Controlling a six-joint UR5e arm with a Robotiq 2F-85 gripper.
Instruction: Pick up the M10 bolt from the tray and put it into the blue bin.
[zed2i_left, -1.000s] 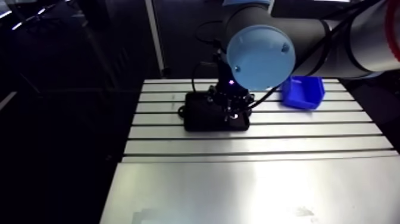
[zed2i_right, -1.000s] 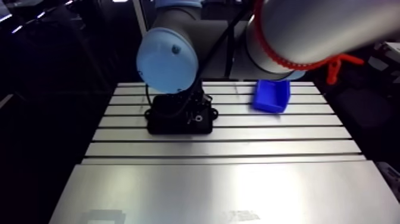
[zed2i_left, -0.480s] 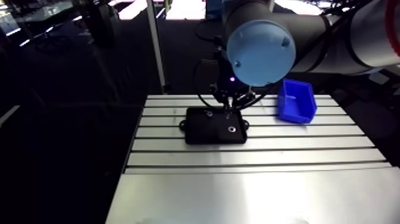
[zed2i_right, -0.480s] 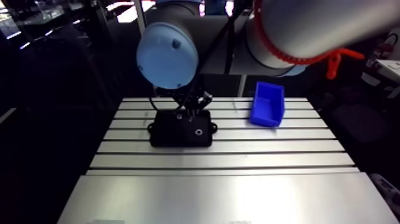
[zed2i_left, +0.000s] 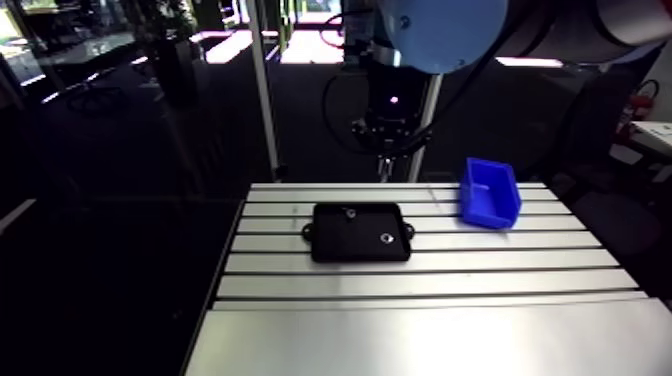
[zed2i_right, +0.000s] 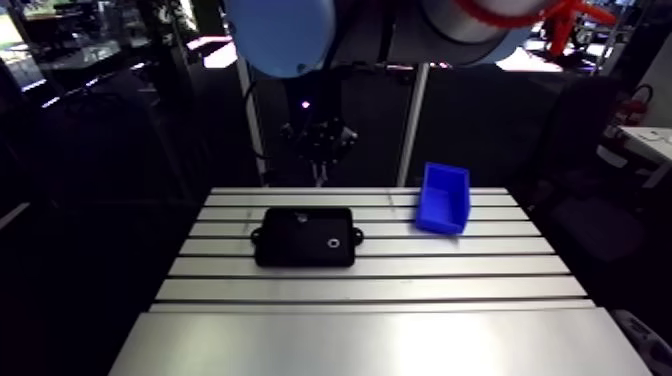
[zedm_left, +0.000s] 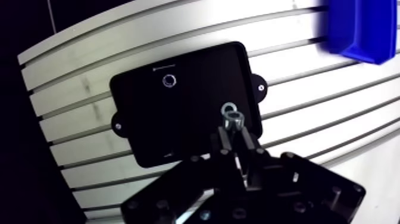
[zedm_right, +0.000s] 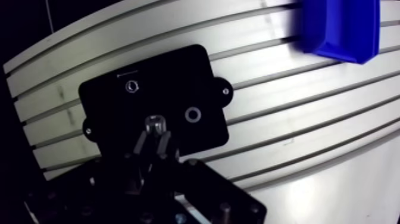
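Observation:
In the wrist view my gripper (zedm_left: 234, 134) is shut on the M10 bolt (zedm_right: 155, 124), whose hex-socket head sticks up between the fingertips. It hangs well above the black tray (zedm_left: 189, 76), over the tray's side nearest the blue bin (zedm_right: 339, 27). The bin lies off to one side, beyond the tray, and I see nothing inside it. In the arm view the gripper (zed2i_left: 388, 160) hovers high above the table's far edge, behind the tray (zed2i_left: 345, 245) and left of the bin (zed2i_left: 490, 192).
Two small metal parts stay in the tray: a ring (zedm_right: 192, 114) and a round piece (zedm_right: 131, 86) near its far corner. The slotted aluminium table (zed2i_left: 430, 280) stretches around the tray, with a smooth plate (zed2i_left: 420, 340) at the front.
The gripper has risen out of the tray, with the bolt in its fingers, to well above the table. The arm camera rose with it, so the whole scene has shifted.

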